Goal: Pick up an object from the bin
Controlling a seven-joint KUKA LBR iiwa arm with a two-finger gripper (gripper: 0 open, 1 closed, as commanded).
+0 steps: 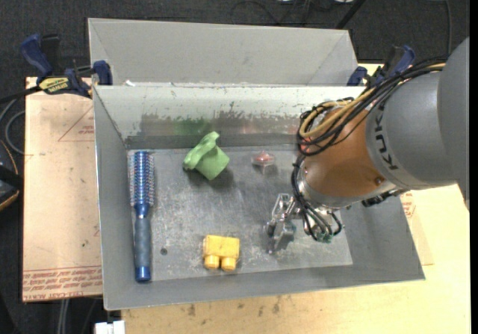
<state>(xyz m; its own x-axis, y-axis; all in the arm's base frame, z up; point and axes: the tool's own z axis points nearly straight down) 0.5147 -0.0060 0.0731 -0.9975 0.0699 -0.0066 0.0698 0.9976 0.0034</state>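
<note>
We see the arm (422, 134) reaching into the grey bin (224, 97) from the right, with its pincer (282, 229) low over the floor in the near right part of the bin. We cannot tell whether the pincer is wide or narrow, because its tip is a small tangle of metal under the orange wrist cover (336, 175). We see nothing gripped in it. Below it the floor looks bare.

The thing nearest to it is a yellow block (222, 252) with two round studs, lying near the front wall and a little to the pincer's left, apart from it. A small pinkish piece (263, 160) lies farther back, near the rear wall. A green moulded shape (207, 157) sits to the left of that, and a blue hairbrush (141, 205) lies along the left wall, well apart from the pincer.

We judge the task to be at the approach step: the pincer is down in the bin, but no thing is taken yet. If the yellow block is the aim, the next move calls for a shift to the left until the pincer stands squarely over it. It must then be spread enough to straddle the block's narrower sides before it closes and lifts. The block lies close to the front wall, so we would watch the clearance there.
</note>
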